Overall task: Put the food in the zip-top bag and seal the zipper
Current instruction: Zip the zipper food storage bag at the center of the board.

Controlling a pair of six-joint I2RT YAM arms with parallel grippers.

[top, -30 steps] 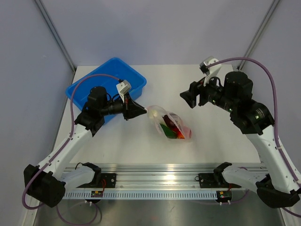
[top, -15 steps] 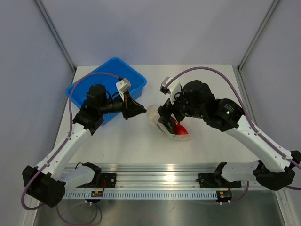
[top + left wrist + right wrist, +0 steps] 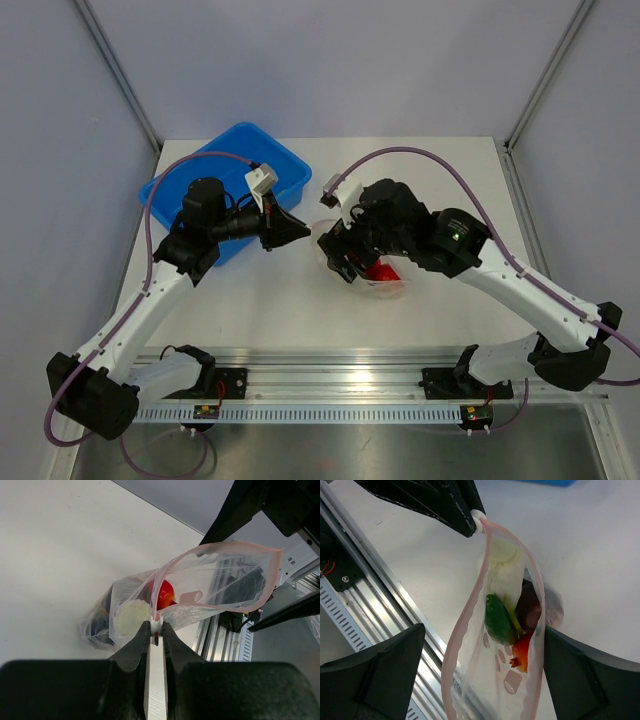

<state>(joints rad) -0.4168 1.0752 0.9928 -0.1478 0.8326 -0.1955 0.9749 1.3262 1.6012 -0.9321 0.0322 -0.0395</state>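
The zip-top bag lies mid-table with its mouth open. My left gripper is shut on the white slider at the end of the pink zipper, holding that corner up. The food is inside the bag: a green piece, a maroon fruit, a red fruit and a pale stalk. My right gripper is open wide over the bag's mouth, one finger on each side, touching nothing that I can see. In the top view it covers much of the bag.
A blue bin stands at the back left, behind my left arm. The metal rail runs along the near edge, close below the bag. Bare table lies to the right and behind the bag.
My right arm swung in from the right to above the bag's mouth, and its jaws opened wide. The left gripper kept its hold and place.
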